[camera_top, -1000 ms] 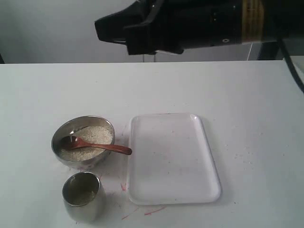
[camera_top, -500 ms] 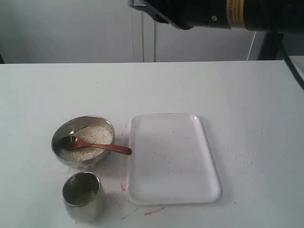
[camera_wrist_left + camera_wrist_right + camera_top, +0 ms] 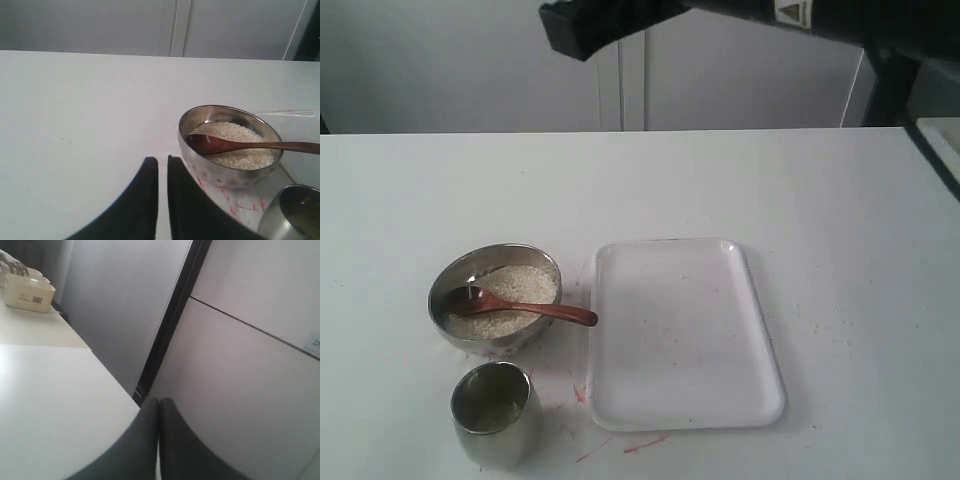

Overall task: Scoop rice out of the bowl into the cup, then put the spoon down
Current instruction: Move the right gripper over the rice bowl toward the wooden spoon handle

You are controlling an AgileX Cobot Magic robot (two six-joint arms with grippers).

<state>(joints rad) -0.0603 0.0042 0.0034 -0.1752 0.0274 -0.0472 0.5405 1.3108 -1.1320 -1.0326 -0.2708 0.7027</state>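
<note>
- Left wrist view: the left gripper (image 3: 162,161) hovers well above the desk (image 3: 75,110) with its jaws drawn almost together and nothing between them. The bowl (image 3: 220,172) sits near, just ahead of it and a little to one side.
- The right gripper (image 3: 159,402) is pressed closed and empty, raised high and well apart from every task thing.
- The spoon (image 3: 535,309) lies untouched, its scoop on the rice (image 3: 525,285) and its handle out over the rim on the side away from the left gripper.
- Risk: jaws this narrow cannot take the slim handle. Pushing in closed would likely knock the spoon and flick grains out.
- Risk: the bowl is light and shiny, so a sideways nudge may slide it into the cup (image 3: 495,425), which stands just beside it.
- Risk: the cup's mouth is narrow, so a heaped scoop tipped fast would spill onto the desk.
- Count: one bowl, one cup, one spoon, one white tray (image 3: 685,335), one heap of rice and two grippers.
</note>
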